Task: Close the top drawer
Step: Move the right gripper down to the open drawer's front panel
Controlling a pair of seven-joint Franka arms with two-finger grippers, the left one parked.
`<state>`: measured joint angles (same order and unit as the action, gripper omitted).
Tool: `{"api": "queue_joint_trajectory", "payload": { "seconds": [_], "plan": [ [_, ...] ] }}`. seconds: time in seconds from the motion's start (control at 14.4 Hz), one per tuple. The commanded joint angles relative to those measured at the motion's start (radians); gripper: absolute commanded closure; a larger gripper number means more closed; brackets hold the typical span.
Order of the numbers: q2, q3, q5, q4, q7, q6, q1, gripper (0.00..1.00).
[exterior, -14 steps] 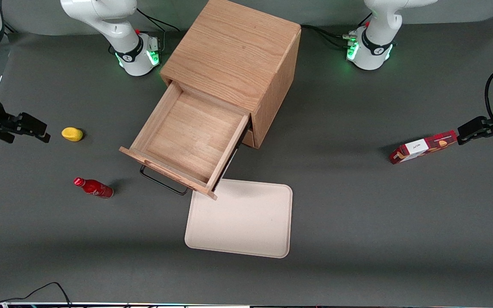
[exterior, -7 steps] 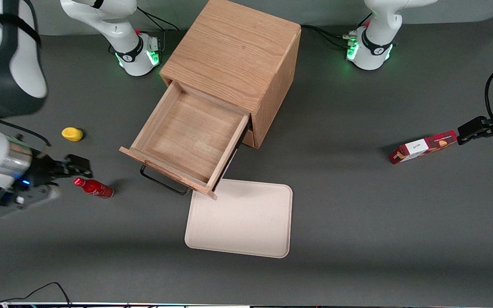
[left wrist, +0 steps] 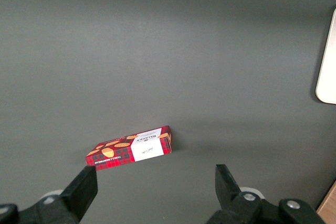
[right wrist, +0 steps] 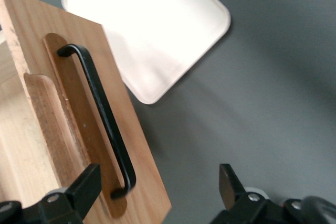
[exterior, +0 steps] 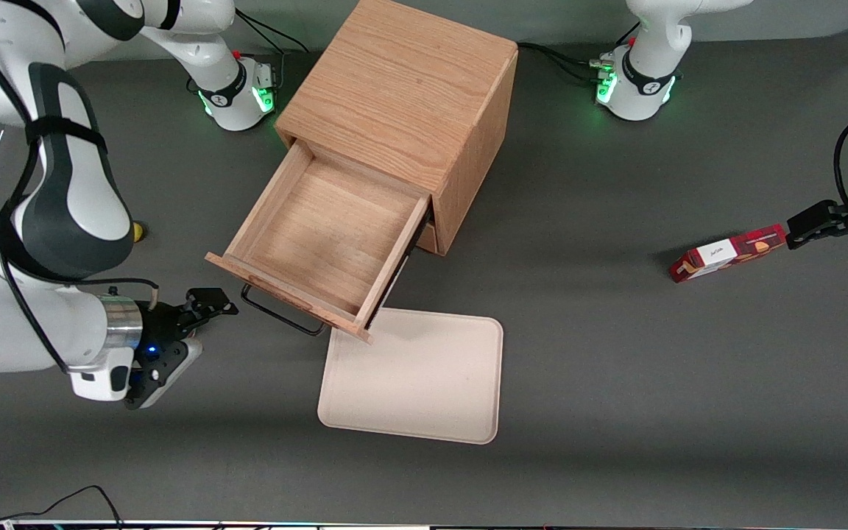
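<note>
Just beside the drawer's handle end, toward my end of the table, my gripper [exterior: 212, 302] hangs above the bare tabletop with its fingers [right wrist: 84, 187] spread apart and nothing between them. The top drawer [exterior: 324, 235] is pulled well out of the cabinet [exterior: 402, 88], its wooden tray open and with nothing inside. Its front panel faces me, and the black handle [right wrist: 102, 114] runs along that panel, close to my fingers but not touching them. A cream tray [exterior: 413, 375] lies flat on the table, nearer the front camera than the drawer, with one corner tucked under the drawer front. A red box [exterior: 726, 254] lies toward the parked arm's end.
</note>
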<state>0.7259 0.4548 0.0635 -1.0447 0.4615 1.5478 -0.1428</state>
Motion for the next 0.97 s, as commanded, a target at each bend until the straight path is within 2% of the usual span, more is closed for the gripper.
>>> {"api": "queue_joint_trajectory", "payload": {
  "seconds": [0.0,0.42,0.91],
  "plan": [
    [0.052,0.050,0.012,0.060,0.031,-0.034,-0.017,0.00],
    [0.086,0.073,0.009,0.057,0.043,-0.055,-0.003,0.00],
    [0.110,0.073,-0.039,0.051,0.040,-0.054,0.032,0.00]
  ]
}}
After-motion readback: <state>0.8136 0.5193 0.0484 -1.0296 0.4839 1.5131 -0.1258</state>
